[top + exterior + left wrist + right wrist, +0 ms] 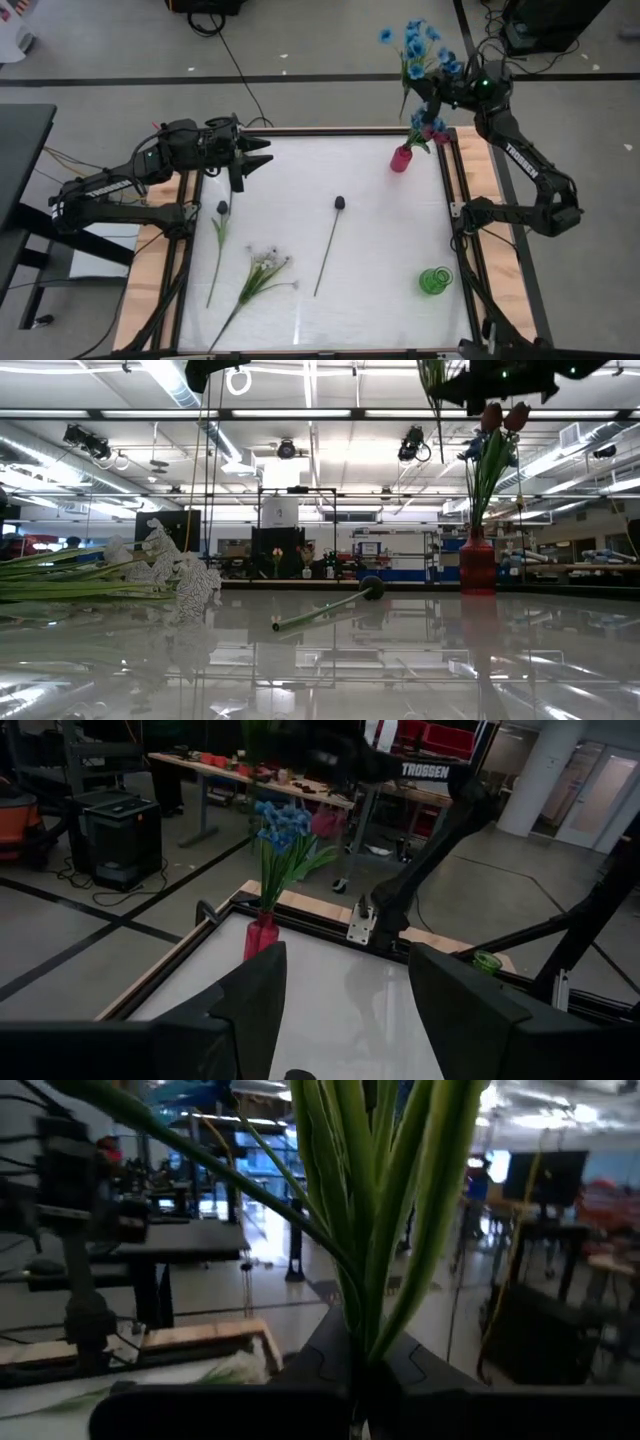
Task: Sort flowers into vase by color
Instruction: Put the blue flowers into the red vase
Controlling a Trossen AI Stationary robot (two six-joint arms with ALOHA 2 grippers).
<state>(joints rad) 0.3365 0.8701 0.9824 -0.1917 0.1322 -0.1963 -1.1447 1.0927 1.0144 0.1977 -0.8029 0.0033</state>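
Green stems fill my right wrist view: right tool (447, 92) clamped on the blue flowers (418, 45), above the red vase (401, 159) at 1 o'clock. High view shows the left tool (262, 152), fingers apart, at 11 o'clock; white flowers (268, 264), two dark buds (340, 203) on the counter (370, 250); green vase (435, 280) at 4 o'clock.

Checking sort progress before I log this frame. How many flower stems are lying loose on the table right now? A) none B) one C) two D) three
D: the high view shows three loose stems on the table: a dark-bud flower near the left edge, a white flower beside it, and another dark-bud flower mid-table; the blue flowers are in the right gripper above the red vase.
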